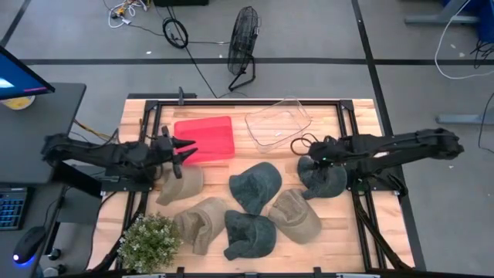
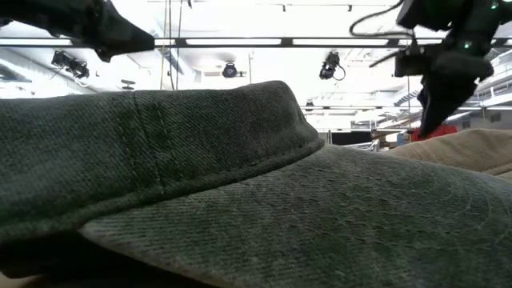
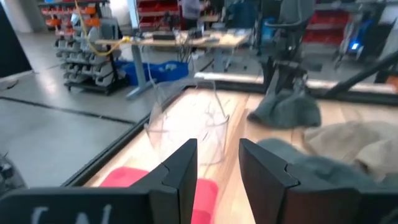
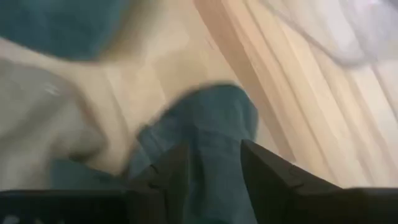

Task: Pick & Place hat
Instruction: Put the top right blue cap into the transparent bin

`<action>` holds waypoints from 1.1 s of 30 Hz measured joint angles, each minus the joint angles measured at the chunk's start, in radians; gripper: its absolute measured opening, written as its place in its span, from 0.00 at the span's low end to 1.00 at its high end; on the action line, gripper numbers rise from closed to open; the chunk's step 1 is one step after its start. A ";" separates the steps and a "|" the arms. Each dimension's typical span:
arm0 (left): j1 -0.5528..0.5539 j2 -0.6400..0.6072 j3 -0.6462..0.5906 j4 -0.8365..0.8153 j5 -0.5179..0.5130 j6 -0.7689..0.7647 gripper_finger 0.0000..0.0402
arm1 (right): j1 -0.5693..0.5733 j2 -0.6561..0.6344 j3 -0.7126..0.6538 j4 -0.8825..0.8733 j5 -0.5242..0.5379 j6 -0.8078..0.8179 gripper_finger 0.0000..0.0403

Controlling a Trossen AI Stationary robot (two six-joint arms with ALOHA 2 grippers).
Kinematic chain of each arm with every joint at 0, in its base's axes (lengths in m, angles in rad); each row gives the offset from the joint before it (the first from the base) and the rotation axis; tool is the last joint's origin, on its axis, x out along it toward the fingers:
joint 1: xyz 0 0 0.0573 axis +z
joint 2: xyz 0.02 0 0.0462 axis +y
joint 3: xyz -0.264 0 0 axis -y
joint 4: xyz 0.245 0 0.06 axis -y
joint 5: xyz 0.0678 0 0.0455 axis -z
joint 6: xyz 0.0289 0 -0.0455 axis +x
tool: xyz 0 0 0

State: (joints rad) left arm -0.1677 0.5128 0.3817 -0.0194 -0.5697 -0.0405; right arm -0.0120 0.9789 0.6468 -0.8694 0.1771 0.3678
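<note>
Several caps lie on the wooden table, some tan, some dark green. The dark green hat [image 1: 324, 181] nearest the right edge rests flat, and my right gripper [image 1: 307, 164] is down at its left part, open. In the right wrist view a rounded lobe of that hat [image 4: 211, 118] rises between the two fingers of my right gripper [image 4: 214, 152]. My left gripper [image 1: 187, 150] hovers open at the near left corner of the red tray [image 1: 204, 139], above a tan hat [image 1: 179, 184]. The left wrist view shows my left gripper [image 3: 217, 155] holding nothing. My right gripper comes at the dark green hat from above, pointing down, with one finger [image 4: 165, 171] on each side of a raised part of the cloth [image 4: 214, 134]. I cannot tell whether the fingers touch it. The hat lies on the table.
A clear plastic bin [image 1: 278, 122] sits at the far side, right of the red tray. Other hats fill the middle and near side: dark ones [image 1: 257, 185] [image 1: 248, 235], tan ones [image 1: 202, 222] [image 1: 295, 215]. A potted plant [image 1: 150, 241] stands at the near left corner. One dark hat [image 2: 200, 160] blocks the low view.
</note>
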 joint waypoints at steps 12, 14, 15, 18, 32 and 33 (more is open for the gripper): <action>0.047 0.156 0.000 0.001 0.000 -0.096 0.30 | 0.000 0.166 -0.021 -0.083 0.019 0.080 0.37; 0.053 0.161 0.000 -0.001 0.000 -0.126 0.30 | 0.000 0.176 -0.021 -0.056 0.044 0.083 0.37; 0.054 0.162 0.000 0.002 0.000 -0.137 0.30 | 0.000 0.181 -0.021 -0.043 0.052 0.093 0.37; 0.054 0.162 0.000 0.001 0.000 -0.157 0.30 | -0.001 0.194 -0.021 -0.032 0.055 0.120 0.37; 0.053 0.161 -0.001 0.001 0.000 -0.158 0.30 | 0.007 0.272 -0.011 -0.006 0.045 0.230 0.03; 0.053 0.161 -0.001 0.001 0.000 -0.158 0.30 | 0.011 0.272 0.007 -0.017 0.034 0.225 0.03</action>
State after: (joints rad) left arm -0.1143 0.6743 0.3809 -0.0185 -0.5696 -0.1982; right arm -0.0005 1.2510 0.6540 -0.8867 0.2111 0.5928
